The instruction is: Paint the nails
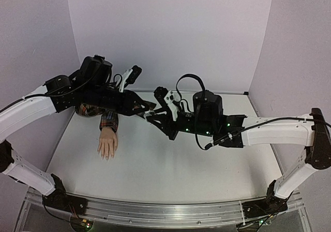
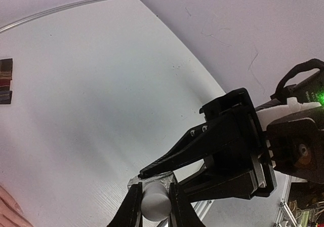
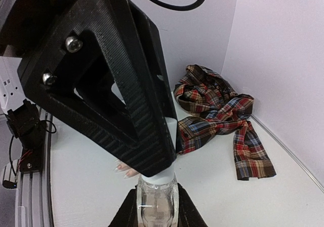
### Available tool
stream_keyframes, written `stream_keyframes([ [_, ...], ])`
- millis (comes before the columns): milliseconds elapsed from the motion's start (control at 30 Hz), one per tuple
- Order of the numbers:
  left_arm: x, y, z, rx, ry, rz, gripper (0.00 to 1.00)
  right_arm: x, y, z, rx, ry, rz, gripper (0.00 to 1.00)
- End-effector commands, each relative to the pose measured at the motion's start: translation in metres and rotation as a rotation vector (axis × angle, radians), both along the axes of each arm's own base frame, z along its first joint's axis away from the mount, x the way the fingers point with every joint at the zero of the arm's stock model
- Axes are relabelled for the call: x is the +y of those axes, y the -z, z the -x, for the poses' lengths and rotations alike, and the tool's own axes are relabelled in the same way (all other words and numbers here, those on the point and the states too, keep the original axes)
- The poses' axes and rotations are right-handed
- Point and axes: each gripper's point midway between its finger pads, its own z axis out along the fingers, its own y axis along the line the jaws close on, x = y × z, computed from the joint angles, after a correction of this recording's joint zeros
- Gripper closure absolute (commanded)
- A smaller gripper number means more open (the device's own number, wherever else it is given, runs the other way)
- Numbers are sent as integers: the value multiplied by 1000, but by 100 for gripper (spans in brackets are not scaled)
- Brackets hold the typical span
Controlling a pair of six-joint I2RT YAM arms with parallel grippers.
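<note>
Top external: nails close together, down-left of left gripper.

White table, a plaid-sleeved mannequin hand flat near its left edge.

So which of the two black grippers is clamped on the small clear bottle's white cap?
The left gripper: its fingers pinch the white cap, whereas the right gripper grips the small clear bottle by its body.
</note>
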Motion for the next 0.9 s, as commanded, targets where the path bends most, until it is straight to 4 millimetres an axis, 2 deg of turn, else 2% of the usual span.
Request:
stream_keyframes([
  [0, -8, 16, 5, 21, 56, -74, 100, 3, -82, -3, -132, 27, -209, 100],
  [133, -14, 10, 5, -6, 78, -26, 100, -3, -95, -1, -143, 37, -261, 100],
  [233, -21, 6, 13, -27, 147, 4, 100, -7, -103, 10, -135, -13, -292, 100],
  [333, -28, 3, 36, -68, 318, 54, 100, -5, -113, 38, -124, -168, -319, 100],
  [433, -29, -4, 69, -101, 528, 125, 100, -7, -124, 70, -94, -361, -347, 100],
  [533, -24, -5, 91, -148, 691, 132, 100, -11, -129, 90, -58, -495, -354, 100],
  [633, -21, -8, 96, -183, 739, 122, 100, -19, -130, 92, -21, -536, -357, 100],
  [767, -18, -21, 99, -258, 753, 156, 100, -27, -131, 90, -10, -544, -359, 100],
  [800, -19, -24, 94, -280, 726, 154, 97, -28, -131, 88, -12, -531, -361, 100],
  [867, -20, -32, 77, -295, 612, 139, 83, -29, -130, 81, -17, -483, -363, 100],
])
